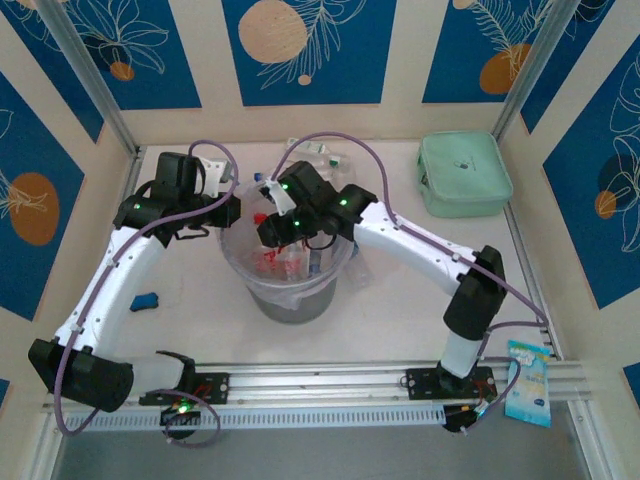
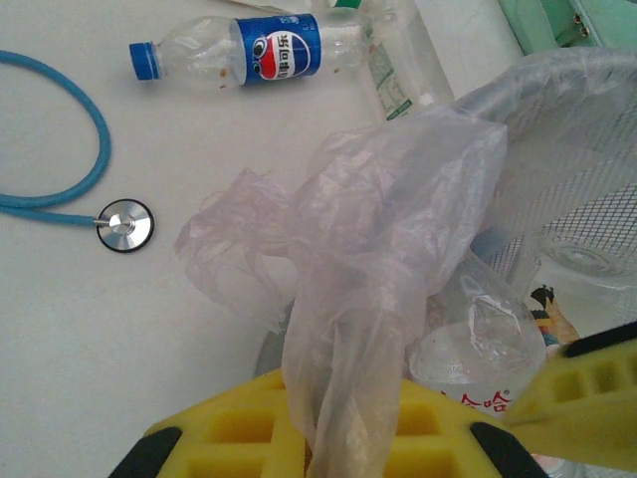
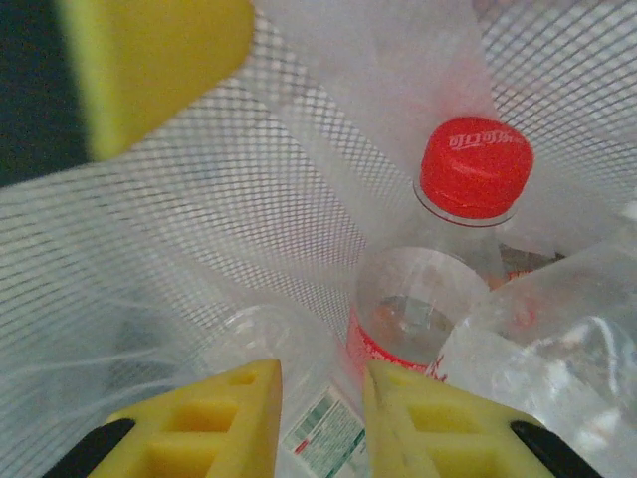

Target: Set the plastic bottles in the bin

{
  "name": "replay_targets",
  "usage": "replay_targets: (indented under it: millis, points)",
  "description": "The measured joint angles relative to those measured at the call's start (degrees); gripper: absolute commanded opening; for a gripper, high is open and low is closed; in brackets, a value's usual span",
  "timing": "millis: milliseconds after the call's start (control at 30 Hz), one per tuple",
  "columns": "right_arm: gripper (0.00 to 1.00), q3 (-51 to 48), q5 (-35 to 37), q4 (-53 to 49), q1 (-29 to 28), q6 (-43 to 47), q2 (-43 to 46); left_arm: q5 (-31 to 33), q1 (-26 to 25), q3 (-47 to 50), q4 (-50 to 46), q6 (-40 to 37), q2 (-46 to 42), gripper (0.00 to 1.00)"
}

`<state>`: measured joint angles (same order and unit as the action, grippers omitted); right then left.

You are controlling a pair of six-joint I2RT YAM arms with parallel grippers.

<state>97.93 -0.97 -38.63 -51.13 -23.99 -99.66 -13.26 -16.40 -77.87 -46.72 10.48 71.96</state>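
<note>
The bin (image 1: 290,295) stands mid-table, lined with a clear plastic bag (image 2: 378,229). My left gripper (image 2: 333,403) is at the bin's left rim (image 1: 228,215), shut on a fold of that bag. My right gripper (image 1: 272,232) reaches down into the bin. Its fingers (image 3: 320,373) are part open, a gap between them, with nothing clamped. Below it lie a red-capped bottle (image 3: 475,169), a clear bottle with a green-white label (image 3: 323,438) and a crumpled one (image 3: 557,368). On the table behind the bin lie a blue-capped Pepsi bottle (image 2: 239,50) and another clear bottle (image 2: 398,65).
A mint-green box (image 1: 463,175) sits at the back right. A stethoscope with blue tubing (image 2: 124,225) lies left of the bin. A small blue object (image 1: 146,300) rests on the table at the left, and a packet (image 1: 528,383) hangs at the front right rail.
</note>
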Motion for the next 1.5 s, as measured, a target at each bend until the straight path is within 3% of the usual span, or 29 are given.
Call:
replay_targets:
  millis: [233,467,667,800,1100,1500]
  points:
    - [0.47,5.84,4.72,-4.26,3.45,3.15,9.88,0.42,-0.02,0.00,0.09,0.00,0.09,0.00]
    - [0.60,-2.08,5.25,-4.57,16.76,2.38,20.68,1.27,-0.02,0.20,0.70,0.68,0.09,0.00]
    - [0.82,-9.81,5.05,-7.58,25.27,1.14,18.12,1.66,0.66,0.13,0.63,2.38,0.09,0.00]
    - [0.94,-12.66,4.50,-9.66,27.78,0.68,14.32,1.77,1.49,0.11,0.37,3.04,-0.02,0.00]
    - [0.94,-20.31,0.17,-8.90,27.50,0.59,8.28,1.97,7.58,0.79,-2.01,2.99,-2.69,0.00]
    - [0.88,-21.05,0.57,-4.50,21.11,1.09,-8.13,1.66,9.57,2.51,-2.01,2.73,-4.17,0.00]
